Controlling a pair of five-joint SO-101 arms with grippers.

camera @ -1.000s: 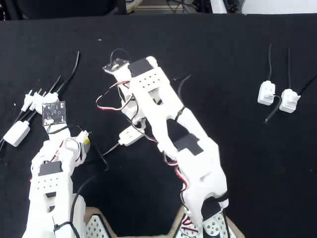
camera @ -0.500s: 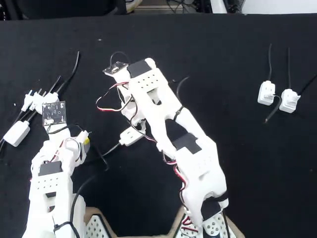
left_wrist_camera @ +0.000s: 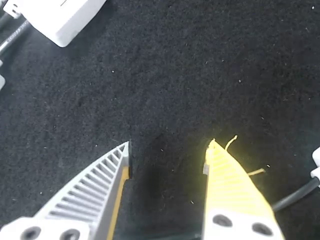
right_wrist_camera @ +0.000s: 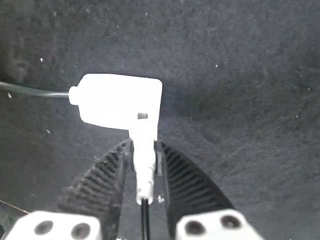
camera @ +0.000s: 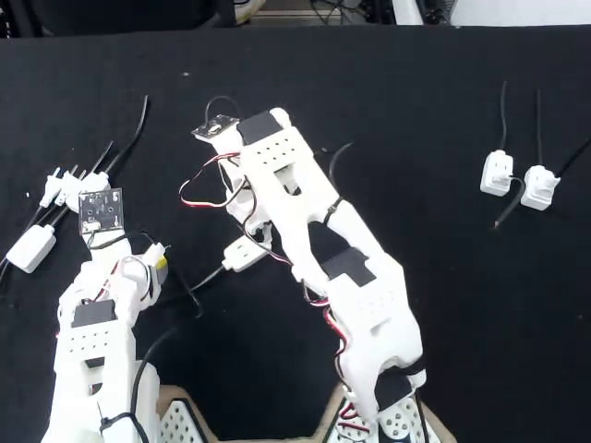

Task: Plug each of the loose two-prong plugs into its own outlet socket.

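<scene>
Item: small white two-prong plug (right_wrist_camera: 144, 175) on a thin black lead (right_wrist_camera: 144, 220), pinched by its flat flanks in the right end effector (right_wrist_camera: 144, 144), nose touching the white plastic socket block (right_wrist_camera: 117, 100), at about 8 o'clock from the centre of the black cloth worktop (camera: 416, 305). Judged light, rigid and smooth-sided, prongs likely to bend under skew; best held on the body's flanks, never by the thin black lead. Left end effector (left_wrist_camera: 167, 150): spread wide, holding nothing.
</scene>
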